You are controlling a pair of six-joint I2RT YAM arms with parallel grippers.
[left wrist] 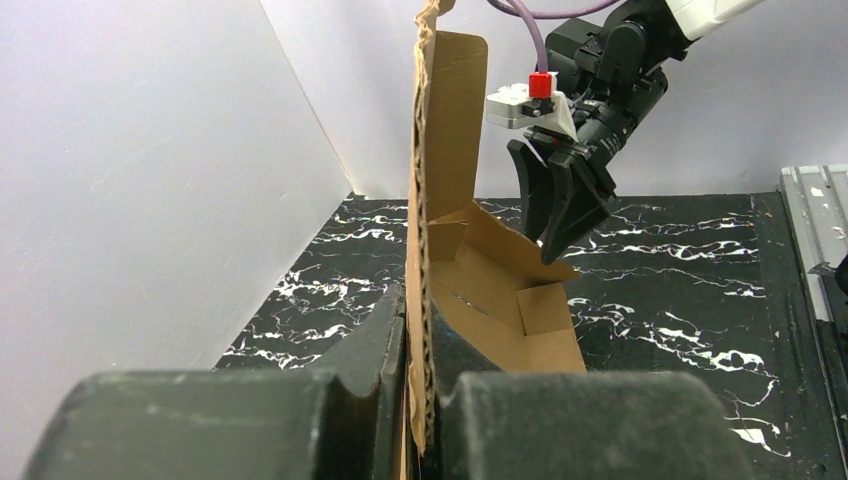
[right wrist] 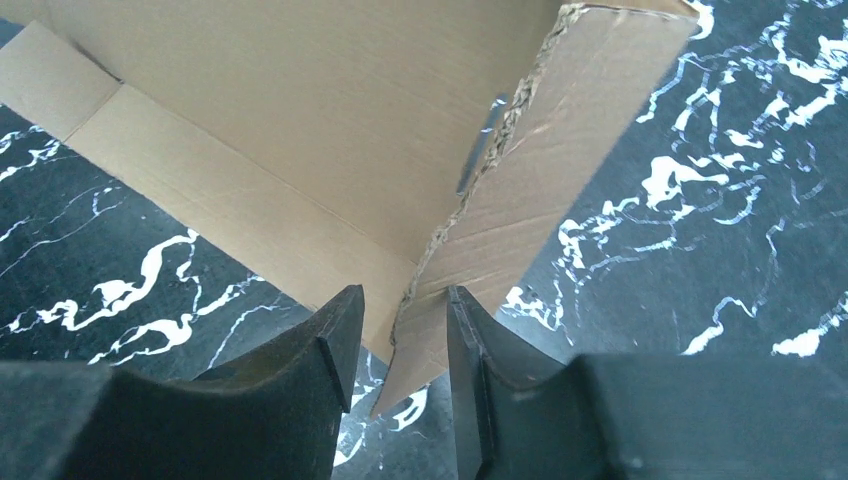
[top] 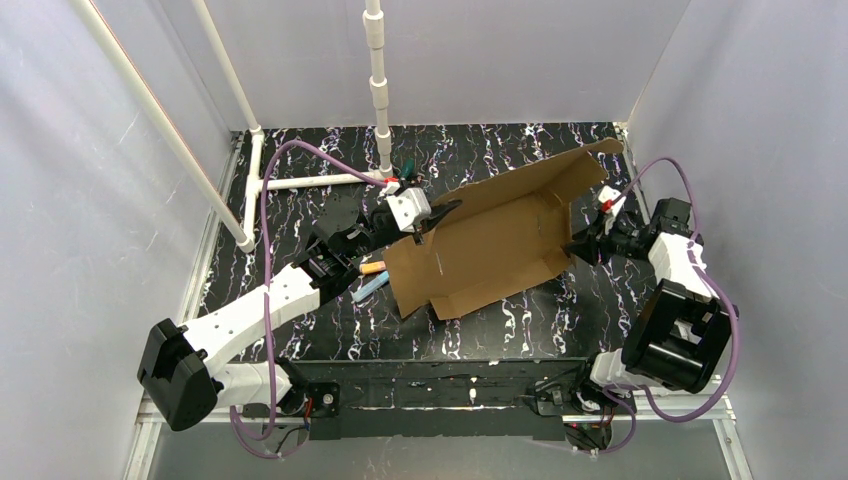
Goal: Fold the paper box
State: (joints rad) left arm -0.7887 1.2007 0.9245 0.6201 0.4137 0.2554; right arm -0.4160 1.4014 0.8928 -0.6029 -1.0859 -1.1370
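The paper box (top: 500, 235) is a brown corrugated sheet, partly folded, lying tilted at the table's middle. My left gripper (top: 432, 222) is shut on its left edge; in the left wrist view the jaws (left wrist: 428, 335) pinch the upright cardboard wall (left wrist: 440, 150). My right gripper (top: 580, 245) is at the box's right end. In the right wrist view its jaws (right wrist: 405, 297) stand open, a cardboard corner flap (right wrist: 470, 260) lies in the gap, and both fingers are off it. It also shows in the left wrist view (left wrist: 556, 240), fingertips down by the box's far end.
An orange marker (top: 372, 268) and a blue marker (top: 368, 290) lie just left of the box under my left arm. A white pipe frame (top: 300, 182) stands at the back left, with a vertical pipe (top: 378, 90). Grey walls close in on the table.
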